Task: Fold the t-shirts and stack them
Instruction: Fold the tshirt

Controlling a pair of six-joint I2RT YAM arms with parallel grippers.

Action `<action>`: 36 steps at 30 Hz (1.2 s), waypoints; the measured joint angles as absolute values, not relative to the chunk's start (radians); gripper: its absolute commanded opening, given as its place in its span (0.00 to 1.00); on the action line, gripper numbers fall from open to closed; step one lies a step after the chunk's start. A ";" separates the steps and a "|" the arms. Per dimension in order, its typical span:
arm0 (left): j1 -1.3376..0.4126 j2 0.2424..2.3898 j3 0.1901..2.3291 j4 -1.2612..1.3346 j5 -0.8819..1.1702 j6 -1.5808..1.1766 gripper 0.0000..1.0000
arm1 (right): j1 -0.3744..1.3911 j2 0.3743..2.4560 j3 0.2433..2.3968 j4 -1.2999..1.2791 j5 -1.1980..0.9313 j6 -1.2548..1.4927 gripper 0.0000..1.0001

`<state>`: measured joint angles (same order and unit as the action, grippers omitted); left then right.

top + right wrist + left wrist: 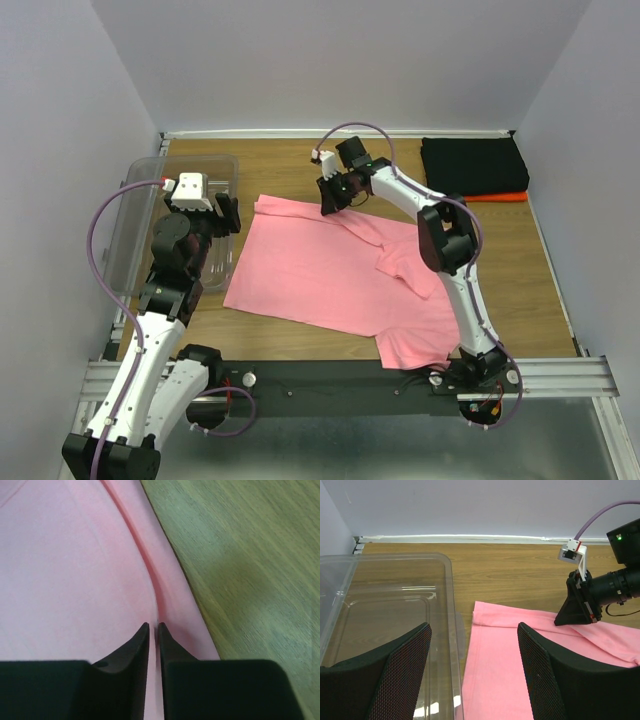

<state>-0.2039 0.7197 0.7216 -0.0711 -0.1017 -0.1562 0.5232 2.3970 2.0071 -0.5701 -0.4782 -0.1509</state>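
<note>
black shirt (473,163) stacked on orange shirt (507,197); pink shirt (320,275) unfolded, right pincer (154,626) pinching its edge, left pincer (475,627) gaping empty.

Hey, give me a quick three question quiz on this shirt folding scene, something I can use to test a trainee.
1. True or false: the black t-shirt lies folded on top of the orange-red t-shirt.
2. Which garment is the right gripper pinching? A black t-shirt, B pink t-shirt, C orange-red t-shirt.
3. Fill in: the left gripper, jaws open, hovers beside the clear plastic ___.
Key: 1 true; 2 B; 3 tub.
</note>
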 measured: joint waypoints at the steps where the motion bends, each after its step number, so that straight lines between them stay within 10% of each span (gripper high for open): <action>1: -0.204 0.720 0.722 -0.071 -0.102 -0.156 0.78 | 0.525 2.397 2.007 -0.570 -0.478 -0.151 0.12; 13: -0.204 0.720 0.722 -0.071 -0.101 -0.156 0.78 | 0.530 2.378 1.944 -0.570 -0.487 -0.175 0.01; 25: -0.204 0.720 0.722 -0.071 -0.101 -0.154 0.78 | 0.576 2.318 1.882 -0.583 -0.558 -0.244 0.30; 36: -0.204 0.720 0.722 -0.071 -0.101 -0.153 0.78 | 0.577 2.202 1.806 -0.652 -0.574 -0.282 0.34</action>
<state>-0.2039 0.7197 0.7216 -0.0711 -0.1013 -0.1532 0.5766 2.2017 1.8061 -0.6521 -0.5743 -0.2825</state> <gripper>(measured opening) 0.778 0.312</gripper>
